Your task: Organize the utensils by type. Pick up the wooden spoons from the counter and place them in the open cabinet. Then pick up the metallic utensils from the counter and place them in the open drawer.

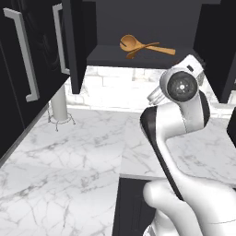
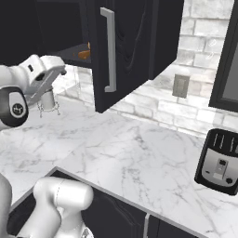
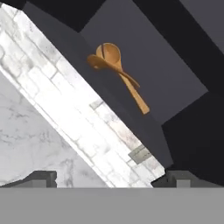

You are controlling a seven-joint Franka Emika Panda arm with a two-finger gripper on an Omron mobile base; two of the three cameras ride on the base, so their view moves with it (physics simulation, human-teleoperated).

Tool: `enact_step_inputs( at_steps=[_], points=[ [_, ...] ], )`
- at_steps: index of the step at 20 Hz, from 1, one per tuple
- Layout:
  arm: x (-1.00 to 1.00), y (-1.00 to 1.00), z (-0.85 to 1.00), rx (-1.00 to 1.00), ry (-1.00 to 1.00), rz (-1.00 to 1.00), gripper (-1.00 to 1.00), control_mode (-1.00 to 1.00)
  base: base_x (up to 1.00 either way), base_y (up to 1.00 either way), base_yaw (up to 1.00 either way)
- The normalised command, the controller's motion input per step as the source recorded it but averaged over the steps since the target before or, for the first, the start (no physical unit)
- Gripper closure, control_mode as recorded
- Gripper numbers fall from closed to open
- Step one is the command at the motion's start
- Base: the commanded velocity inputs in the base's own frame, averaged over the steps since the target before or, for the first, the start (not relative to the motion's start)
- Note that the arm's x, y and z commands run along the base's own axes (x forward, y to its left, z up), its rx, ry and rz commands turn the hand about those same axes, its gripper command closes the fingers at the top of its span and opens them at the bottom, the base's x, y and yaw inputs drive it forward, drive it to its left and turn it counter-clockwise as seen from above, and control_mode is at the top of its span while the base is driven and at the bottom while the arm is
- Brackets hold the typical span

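Note:
Two tan-orange wooden spoons (image 1: 146, 46) lie crossed on the shelf of the open cabinet (image 1: 138, 57), the slimmer one on top of the broad-bowled one. A sliver of them (image 2: 85, 53) shows past the cabinet door. My gripper (image 3: 111, 177) is open and holds nothing; it hangs in front of the shelf at about its height, and its fingertips (image 3: 40, 177) point into the cabinet. The white marble counter (image 1: 69, 152) lies bare below. The closed cabinet front shows dark beside my base. The metallic utensils are out of view.
The open cabinet door (image 2: 125, 46) with its long handle juts out to the right of my hand. A white cylinder on a wire stand (image 1: 59, 103) is at the back of the counter. A black toaster (image 2: 223, 160) sits far right, and a wall outlet (image 2: 180, 86) is on the brick.

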Motion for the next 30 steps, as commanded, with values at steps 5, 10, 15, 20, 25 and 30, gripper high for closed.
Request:
enact_step_inputs(
  at_steps=[5, 10, 15, 20, 25, 30],
  points=[
    [-0.91, 0.07, -0.22, 0.27, -0.01, -0.42, -1.0, -1.0, 0.0, 0.0, 0.0],
    [-0.44, -0.01, -0.22, 0.35, 0.31, -0.34, -1.0, -1.0, 0.0, 0.0, 0.0],
    [-0.4, -0.01, -0.37, 0.28, 0.37, -0.17, -1.0, -1.0, 0.0, 0.0, 0.0],
    [-0.32, 0.01, -0.55, 0.16, 0.26, -0.06, -1.0, -1.0, 0.0, 0.0, 0.0],
    [-0.34, 0.0, -0.81, 0.03, -0.01, -0.03, -1.0, -1.0, 0.0, 0.0, 0.0],
    [-0.28, 0.0, -0.6, -0.01, 0.0, 0.0, -1.0, -1.0, 0.0, 0.0, 0.0]
  ],
)
